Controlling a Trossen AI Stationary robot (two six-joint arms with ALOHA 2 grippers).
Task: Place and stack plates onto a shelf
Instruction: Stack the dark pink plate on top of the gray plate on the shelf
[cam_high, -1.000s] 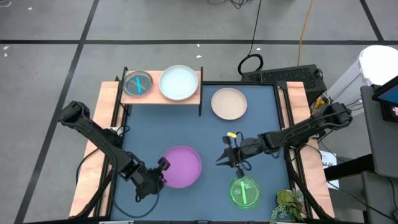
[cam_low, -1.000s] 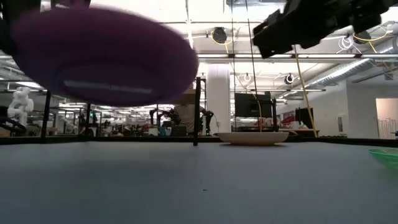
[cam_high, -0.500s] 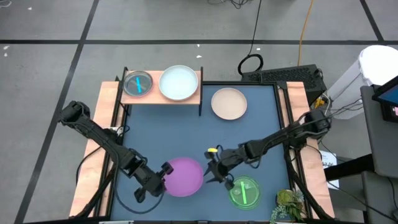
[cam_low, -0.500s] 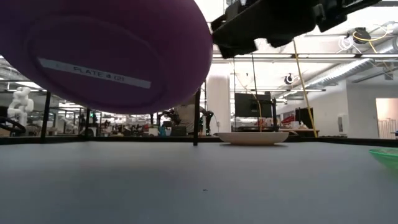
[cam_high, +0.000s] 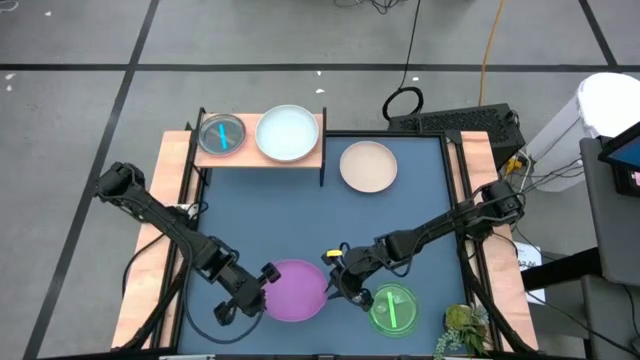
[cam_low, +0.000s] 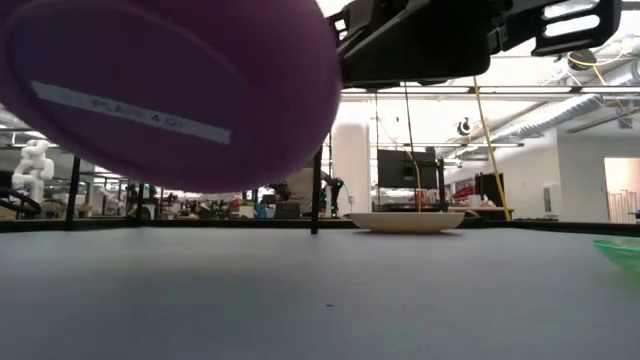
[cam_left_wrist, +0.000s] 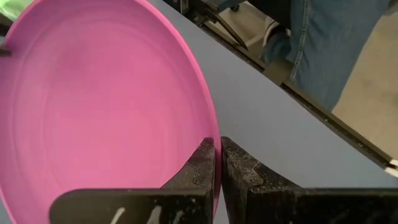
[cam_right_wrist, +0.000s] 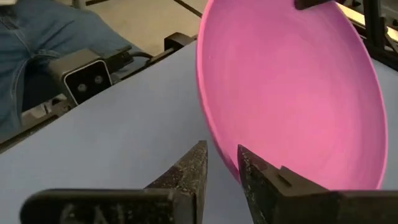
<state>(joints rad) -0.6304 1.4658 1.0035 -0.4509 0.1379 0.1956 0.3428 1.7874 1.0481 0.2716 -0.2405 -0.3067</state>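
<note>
two plates on the shelf (cam_high: 310, 155): cyan plate (cam_high: 221, 134), white plate (cam_high: 285, 133). purple plate (cam_high: 293, 289) at 6 o'clock, lifted, clenched by left gripper (cam_left_wrist: 217, 163); right gripper (cam_right_wrist: 219, 163) straddles its opposite rim, grip unclear. cream plate (cam_high: 368, 166), green plate (cam_high: 393, 309) remain on tabletop (cam_high: 420, 205).

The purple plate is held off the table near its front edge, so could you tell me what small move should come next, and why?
Probably the right pincer should close on the round opaque purple plate's rim. The left pincer is already clamped on the opposite edge, while the right pincer's fingers straddle the rim with a gap showing in its wrist view. A second grip would likely steady the plate for a handover toward the small light-wood shelf.
</note>
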